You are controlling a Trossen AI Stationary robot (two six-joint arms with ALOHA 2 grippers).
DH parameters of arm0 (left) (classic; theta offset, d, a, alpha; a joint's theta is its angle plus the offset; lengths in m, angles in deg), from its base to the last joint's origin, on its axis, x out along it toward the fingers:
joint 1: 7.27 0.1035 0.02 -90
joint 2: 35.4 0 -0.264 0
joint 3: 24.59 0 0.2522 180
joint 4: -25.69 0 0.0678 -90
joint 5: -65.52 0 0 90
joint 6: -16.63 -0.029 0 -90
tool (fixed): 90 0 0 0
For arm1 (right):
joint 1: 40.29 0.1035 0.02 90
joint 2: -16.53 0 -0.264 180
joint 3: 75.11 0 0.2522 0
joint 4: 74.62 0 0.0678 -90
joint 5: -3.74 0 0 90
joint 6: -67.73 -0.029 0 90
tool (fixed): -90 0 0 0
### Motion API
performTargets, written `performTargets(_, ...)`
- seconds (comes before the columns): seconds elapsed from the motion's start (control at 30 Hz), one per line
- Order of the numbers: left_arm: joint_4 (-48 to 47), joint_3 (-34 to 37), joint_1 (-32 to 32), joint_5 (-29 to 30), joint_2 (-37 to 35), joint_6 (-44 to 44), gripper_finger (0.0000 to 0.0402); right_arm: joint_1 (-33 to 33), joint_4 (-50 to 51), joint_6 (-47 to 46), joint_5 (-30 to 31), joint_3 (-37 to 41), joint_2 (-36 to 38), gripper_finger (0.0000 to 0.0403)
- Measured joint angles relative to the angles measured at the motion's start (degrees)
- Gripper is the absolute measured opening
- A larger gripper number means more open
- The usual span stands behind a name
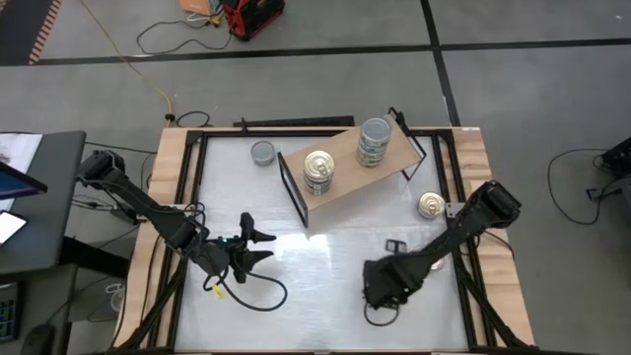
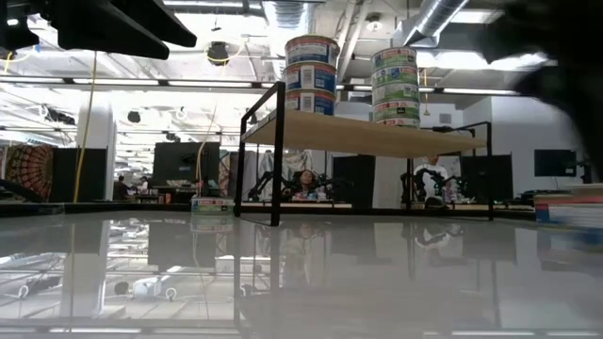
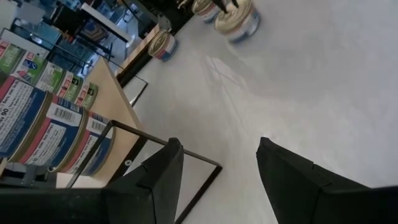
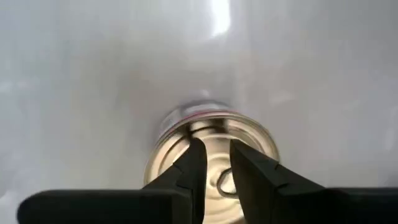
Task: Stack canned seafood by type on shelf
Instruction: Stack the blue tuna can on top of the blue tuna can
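A: What takes up most of the overhead frame?

B: The white glossy desk (image 1: 325,286) with its pale wooden side rails, filling the centre. Its lower middle is bare, a wide open stretch between the two arms.

A: And the light tan rectangular wooden shelf on a thin black metal frame (image 1: 345,173)?

B: It sits askew in the upper centre of that frame, its long edge slanting up to the right. Two stacks of low round metal tins stand on it: a gold-lidded stack (image 1: 318,171) near its left end and a grey-topped stack (image 1: 374,141) toward its right end, well apart from each other.

A: Loose tins?

B: A single grey-topped tin (image 1: 263,153) rests on the desk just left of the shelf's upper corner. A gold pull-tab tin (image 1: 431,205) lies to the right, near the desk's right rail.

A: The arms?

B: The left hand (image 1: 254,245) hovers at centre left, its fingers (image 3: 158,180) spread and released, grasping nothing, with clear desk around it. The right hand (image 1: 380,286) is low at lower right, pointing down.

A: Is it clenched?

B: In the right wrist view its two dark fingers (image 4: 193,168) stand close together over the shiny gold lid of a tin (image 4: 249,140), at its pull ring. I cannot tell whether they grip it.
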Motion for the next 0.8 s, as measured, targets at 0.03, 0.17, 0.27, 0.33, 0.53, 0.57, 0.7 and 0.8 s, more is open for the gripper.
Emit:
performTargets(0.03,0.01,0.0,0.0,0.0,0.0,0.0,0.0194,-0.19,0.2,0.99,1.73,-1.36,0.23,0.0108)
performTargets(0.17,-0.34,0.0,0.0,-0.02,0.0,0.9,0.0194,0.36,2.89,2.49,4.01,-5.9,1.29,0.0108)
performTargets(0.27,-0.47,0.0,0.0,-0.04,0.02,1.21,0.0194,1.43,3.79,1.92,4.94,-6.18,2.22,0.0108)
performTargets(0.33,-0.47,0.0,0.0,-0.06,0.0,2.26,0.0194,2.53,3.18,-0.43,6.8,-5.54,2.24,0.0109)
performTargets(0.53,-1.98,0.0,0.0,-1.31,0.01,3.74,0.0194,6.73,-1.19,-4.83,5.34,-1.16,2.22,0.0157)
performTargets(0.57,-2.07,0.0,0.0,-1.36,0.02,3.64,0.0194,7.37,-1.82,-5.42,5.32,-0.75,2.22,0.0172)
performTargets(0.7,-2.07,0.0,0.0,-1.31,0.0,3.01,0.0194,8.56,-3.05,-4.78,5.48,0.49,2.09,0.0231)
performTargets(0.8,-2.02,0.0,0.0,-1.31,0.02,3.29,0.0194,8.74,-1.95,-2.13,7.49,1.19,0.64,0.025)
